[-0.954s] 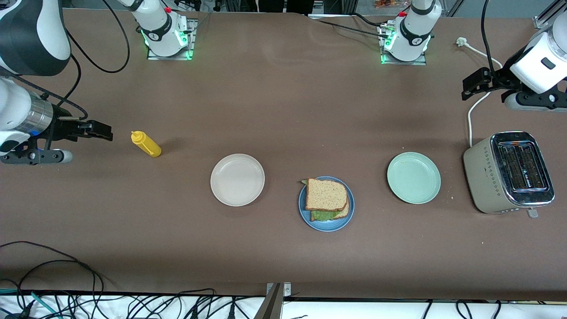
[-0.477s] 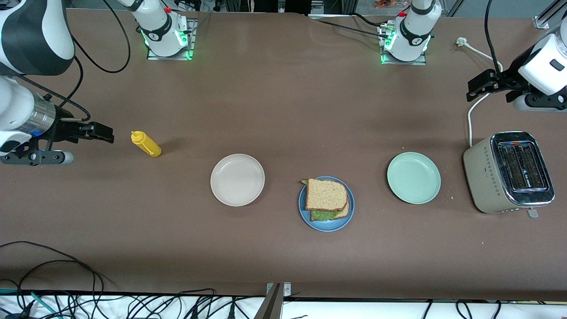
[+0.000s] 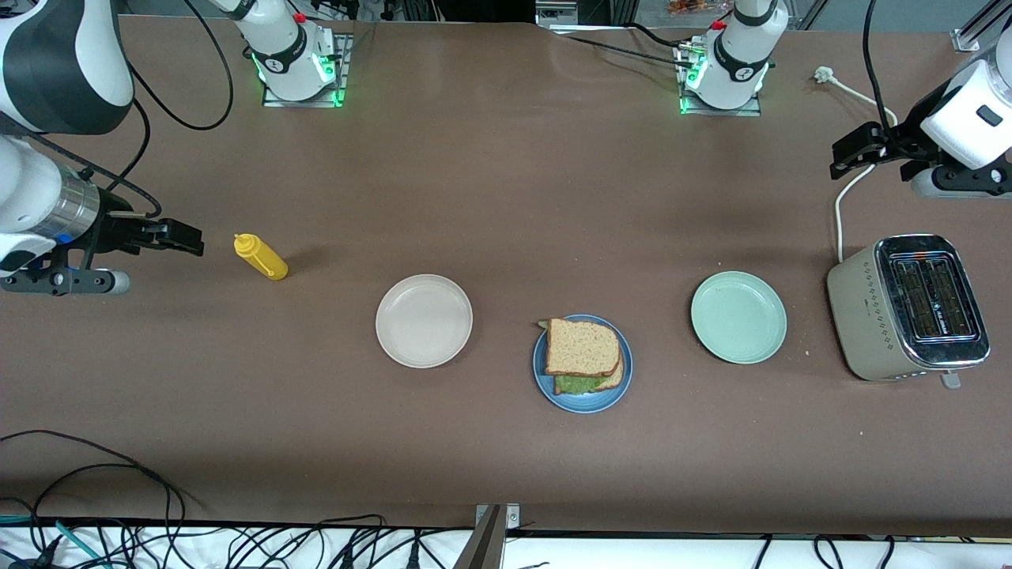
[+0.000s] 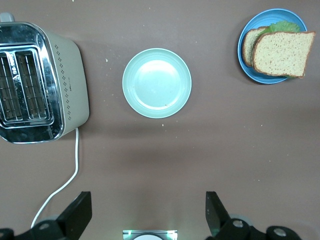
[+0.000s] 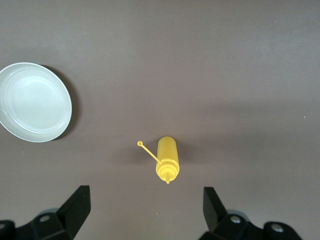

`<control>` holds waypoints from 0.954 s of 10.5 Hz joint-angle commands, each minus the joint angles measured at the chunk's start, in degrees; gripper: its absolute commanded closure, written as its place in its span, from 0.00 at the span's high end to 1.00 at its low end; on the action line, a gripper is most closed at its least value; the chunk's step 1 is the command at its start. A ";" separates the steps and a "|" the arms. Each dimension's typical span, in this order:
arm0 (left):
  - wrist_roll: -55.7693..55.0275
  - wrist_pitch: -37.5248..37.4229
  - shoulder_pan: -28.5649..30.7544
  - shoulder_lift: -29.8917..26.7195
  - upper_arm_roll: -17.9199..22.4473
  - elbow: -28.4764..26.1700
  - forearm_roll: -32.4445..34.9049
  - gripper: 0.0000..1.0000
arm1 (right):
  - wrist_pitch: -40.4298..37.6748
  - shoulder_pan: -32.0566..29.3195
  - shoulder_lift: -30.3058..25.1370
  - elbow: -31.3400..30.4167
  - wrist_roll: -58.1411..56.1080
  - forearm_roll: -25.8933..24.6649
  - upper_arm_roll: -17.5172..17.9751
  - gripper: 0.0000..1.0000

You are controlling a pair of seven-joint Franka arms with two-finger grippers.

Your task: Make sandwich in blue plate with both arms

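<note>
The sandwich [image 3: 583, 353] lies on the blue plate [image 3: 585, 401]: two tan bread slices, offset, with green lettuce showing at the edges. The left wrist view also shows the sandwich [image 4: 282, 52] on the blue plate [image 4: 256, 24]. My left gripper [image 3: 850, 150] hangs open and empty over the bare table by the toaster's cord, at the left arm's end. My right gripper [image 3: 186, 237] hangs open and empty at the right arm's end, beside a yellow bottle. In the wrist views the left gripper [image 4: 148, 205] and the right gripper [image 5: 145, 197] hold nothing between wide-set fingers.
A yellow squeeze bottle [image 3: 261, 257] stands upright; the right wrist view shows this bottle [image 5: 166, 160] too. A cream-white plate [image 3: 424, 320] and a pale green plate [image 3: 738, 317] flank the blue one. A toaster [image 3: 909, 307] with a white cord [image 3: 842, 197] stands at the left arm's end.
The left gripper has drifted slightly to the right in the front view. The right arm has hardly moved. The sandwich and plates have stayed put.
</note>
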 commanded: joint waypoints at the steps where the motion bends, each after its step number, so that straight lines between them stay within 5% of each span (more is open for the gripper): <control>1: -0.99 -1.02 -0.79 -0.08 0.67 1.80 1.68 1.00 | 0.60 0.09 -0.57 -0.60 1.07 -0.78 0.20 1.00; 10: -1.70 -2.42 -0.96 0.63 0.50 4.27 1.76 1.00 | 0.60 0.09 -0.57 -0.60 1.15 -0.69 0.11 1.00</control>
